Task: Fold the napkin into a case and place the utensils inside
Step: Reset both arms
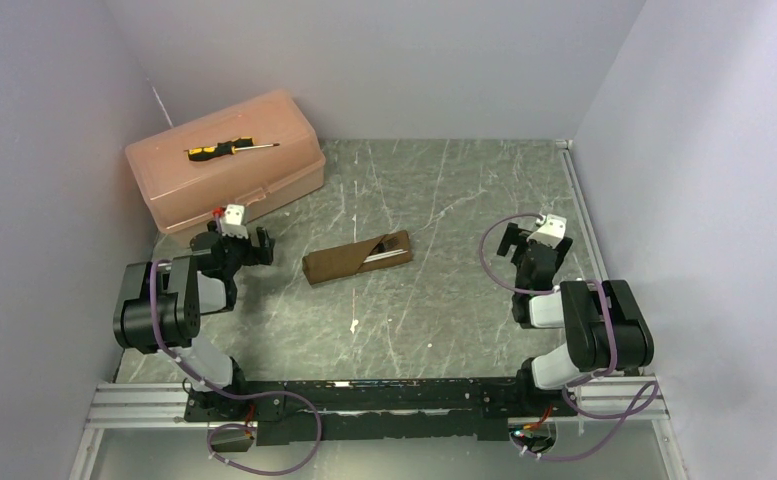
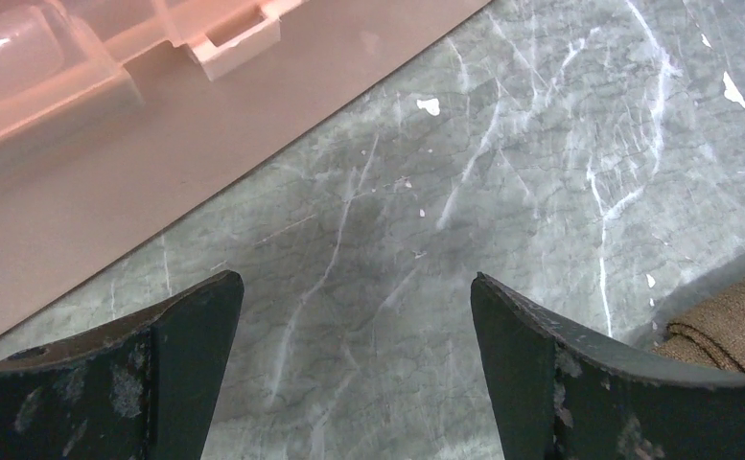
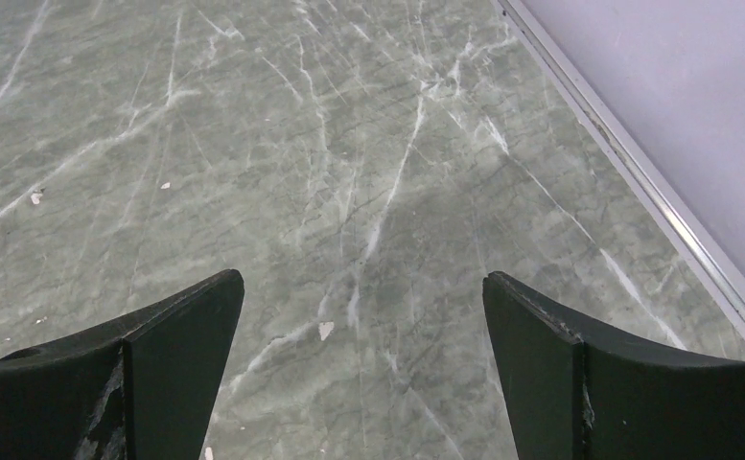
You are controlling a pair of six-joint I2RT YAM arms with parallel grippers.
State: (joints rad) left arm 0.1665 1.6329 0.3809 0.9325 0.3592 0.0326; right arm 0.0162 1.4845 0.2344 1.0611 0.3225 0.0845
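- Case (image 1: 356,260) of dark brown napkin lies folded as a narrow oblong pouch on the table (image 1: 444,200), roughly midway between the two arms and just in front of the pink box (image 1: 226,160).
- Utensils (image 1: 390,250), thin silvery pieces, show at the case's right end, lying partly in its open diagonal fold; how deep they sit is too small to tell.
- The case's long axis runs nearly left to right across the table, its right end tipped slightly toward the far wall.
- The left end effector (image 1: 236,240) hovers just to the left of the case, near the pink box's front edge. Its fingers (image 2: 172,359) are spread wide with nothing between them, and in the left wrist view a corner of the brown cloth (image 2: 733,326) peeks in at the right edge.
- The right end effector (image 1: 534,238) sits well apart from the case, off its right end. It too is spread wide and empty, its wrist view showing just bare table (image 3: 349,172) and the side wall.
- The left arm is the nearer one, facing the closed left end; the right arm faces the end where the utensils show.
- Judging by this layout, the task looks close to done; any tidying of the utensils would come along the long axis from the right.
- A yellow-and-black screwdriver (image 1: 230,150) rests on the box lid.
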